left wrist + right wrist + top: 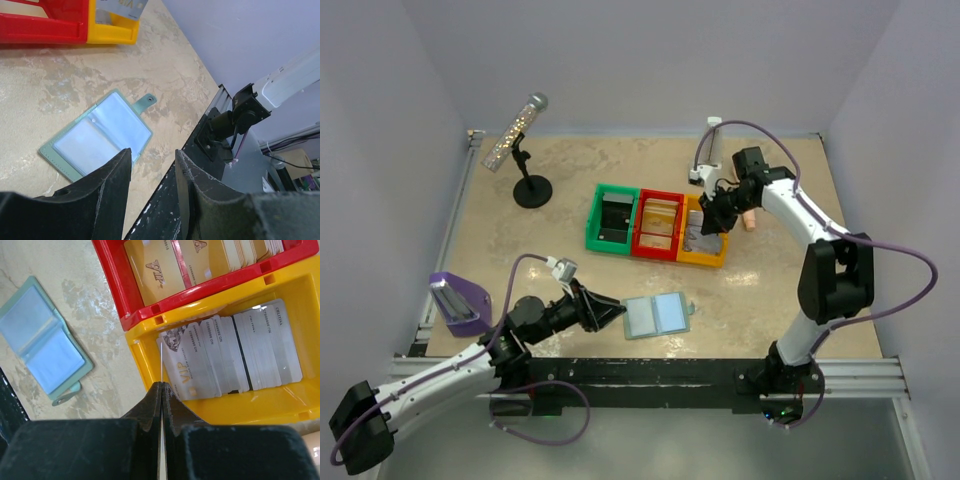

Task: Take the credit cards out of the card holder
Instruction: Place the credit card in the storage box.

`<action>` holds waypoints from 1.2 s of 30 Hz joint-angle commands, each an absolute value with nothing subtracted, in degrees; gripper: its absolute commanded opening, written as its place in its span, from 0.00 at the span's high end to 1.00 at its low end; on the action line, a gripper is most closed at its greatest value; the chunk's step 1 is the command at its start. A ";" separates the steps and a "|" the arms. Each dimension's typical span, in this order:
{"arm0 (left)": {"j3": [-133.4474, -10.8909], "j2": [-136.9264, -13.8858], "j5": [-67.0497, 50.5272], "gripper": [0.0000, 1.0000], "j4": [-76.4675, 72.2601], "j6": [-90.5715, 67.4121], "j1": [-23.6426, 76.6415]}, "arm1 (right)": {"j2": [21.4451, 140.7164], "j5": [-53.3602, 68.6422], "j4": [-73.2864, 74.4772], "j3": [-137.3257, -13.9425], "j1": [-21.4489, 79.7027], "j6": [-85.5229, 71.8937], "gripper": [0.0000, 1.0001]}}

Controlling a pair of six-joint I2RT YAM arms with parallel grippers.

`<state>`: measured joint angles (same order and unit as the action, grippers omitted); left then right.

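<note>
card holder (657, 315) lies open and flat by the table's (770, 290) near edge, about mid-width. grey-green rim, snap tab, two pale blue pocket panels. table is beige marbled, with pale lilac walls on three sides. count: 2 arms, 3 bins in a row mid-table (green (610, 248), red (657, 256), yellow (703, 262)), 1 holder. left gripper (610, 310) fingers half apart, empty, just beside the holder. right gripper (161, 385) pinched tight on a credit card (161, 365), edge-on over the yellow bin.
</note>
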<state>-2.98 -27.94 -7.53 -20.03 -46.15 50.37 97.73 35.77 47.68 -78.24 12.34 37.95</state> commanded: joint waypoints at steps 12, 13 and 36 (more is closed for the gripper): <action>0.00 -29.18 -8.44 0.55 -24.87 -47.64 50.19 | 102.74 35.68 53.96 -85.08 12.74 38.23 1.00; 0.00 -29.35 -8.52 0.55 -25.05 -47.72 50.19 | 103.01 35.68 54.05 -85.43 12.83 38.06 1.00; 1.84 -26.72 -8.09 0.55 -22.67 -48.51 50.19 | 108.72 33.14 56.51 -89.03 14.85 36.39 1.00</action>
<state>-2.98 -26.83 -7.90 -21.32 -47.48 50.37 108.42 33.93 54.94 -86.37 14.61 37.45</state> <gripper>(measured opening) 0.449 0.007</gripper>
